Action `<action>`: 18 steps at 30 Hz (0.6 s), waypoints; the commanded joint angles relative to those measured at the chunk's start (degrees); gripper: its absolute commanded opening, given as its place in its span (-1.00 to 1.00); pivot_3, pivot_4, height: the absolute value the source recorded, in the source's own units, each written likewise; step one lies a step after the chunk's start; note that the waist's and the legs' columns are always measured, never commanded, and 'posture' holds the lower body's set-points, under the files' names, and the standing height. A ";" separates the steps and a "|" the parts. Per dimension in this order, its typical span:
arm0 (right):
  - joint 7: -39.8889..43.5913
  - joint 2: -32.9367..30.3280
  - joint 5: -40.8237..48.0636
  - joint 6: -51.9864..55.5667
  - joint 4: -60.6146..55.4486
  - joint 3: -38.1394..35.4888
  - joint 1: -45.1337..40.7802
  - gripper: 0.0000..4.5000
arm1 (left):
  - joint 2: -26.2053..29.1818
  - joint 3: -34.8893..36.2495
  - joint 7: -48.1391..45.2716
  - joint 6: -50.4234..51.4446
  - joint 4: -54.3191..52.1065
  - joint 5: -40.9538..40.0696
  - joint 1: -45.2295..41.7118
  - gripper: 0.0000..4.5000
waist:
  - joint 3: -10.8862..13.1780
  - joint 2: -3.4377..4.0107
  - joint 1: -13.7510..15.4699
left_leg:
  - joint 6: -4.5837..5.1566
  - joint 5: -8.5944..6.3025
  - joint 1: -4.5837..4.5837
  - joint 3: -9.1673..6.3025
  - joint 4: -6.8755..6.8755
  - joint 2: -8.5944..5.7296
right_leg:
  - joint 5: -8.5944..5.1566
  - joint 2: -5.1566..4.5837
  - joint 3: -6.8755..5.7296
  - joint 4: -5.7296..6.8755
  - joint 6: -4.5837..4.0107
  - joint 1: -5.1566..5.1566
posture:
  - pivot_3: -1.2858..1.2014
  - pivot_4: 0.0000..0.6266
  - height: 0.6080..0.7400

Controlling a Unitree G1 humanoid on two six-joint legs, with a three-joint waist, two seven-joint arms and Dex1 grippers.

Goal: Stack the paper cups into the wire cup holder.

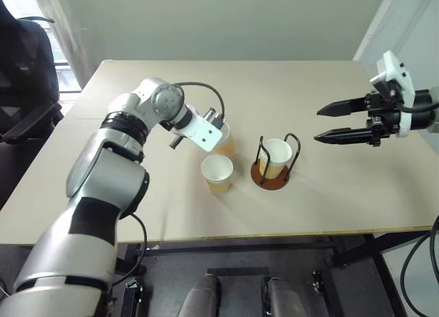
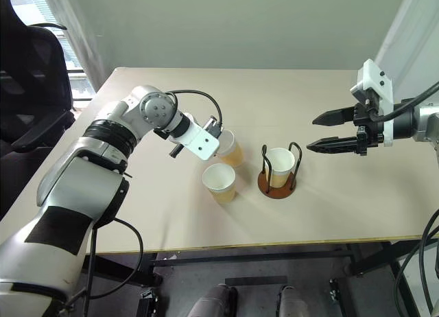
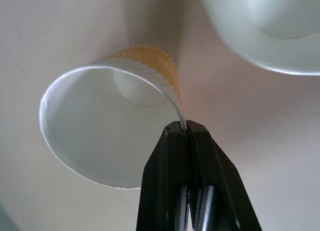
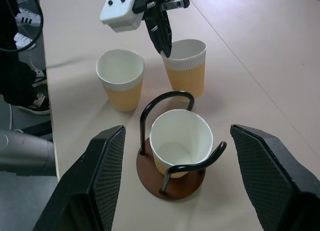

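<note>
left end effector (image 4: pixel 162 38) clamped on a tan-orange, white-rimmed paper cup (image 4: pixel 186 67); right end effector (image 1: pixel 328 123) apart.

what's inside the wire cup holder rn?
One paper cup stands upright between the wire cup holder loops, on its brown base. The cup's white inside looks empty. The base under the cup is covered.
</note>
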 commanded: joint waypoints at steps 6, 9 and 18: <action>4.02 -1.88 -2.96 -9.40 3.80 -1.02 -0.96 0.50 | 1.98 5.39 -14.48 5.87 -1.26 -6.34 -7.40 -0.98 | 0.00 0.00 0.12 | 0.03 0.00 -0.07 -0.07 0.00 0.00 | -0.01 -0.02 0.00 -0.03 -0.03 -0.02 | 0.03 -0.52 1.00; 4.51 -1.49 -3.49 -9.95 4.54 -0.73 -1.10 0.50 | 1.87 5.58 -16.36 6.74 -1.54 -6.54 -9.34 -0.98 | -0.02 0.00 0.06 | 0.07 -0.05 -0.06 -0.06 -0.01 0.03 | -0.03 -0.15 0.06 -0.09 -0.05 0.01 | 0.03 -0.52 1.00; 5.88 -1.20 -4.58 -10.49 5.98 -0.36 -1.49 0.50 | -2.87 6.05 -18.81 9.87 -1.49 -7.76 -17.60 -0.98 | 0.01 -0.02 -0.06 | 0.21 -0.15 -0.14 -0.07 0.03 0.06 | -0.12 -0.37 0.19 -0.17 0.04 0.00 | 0.03 -0.52 1.00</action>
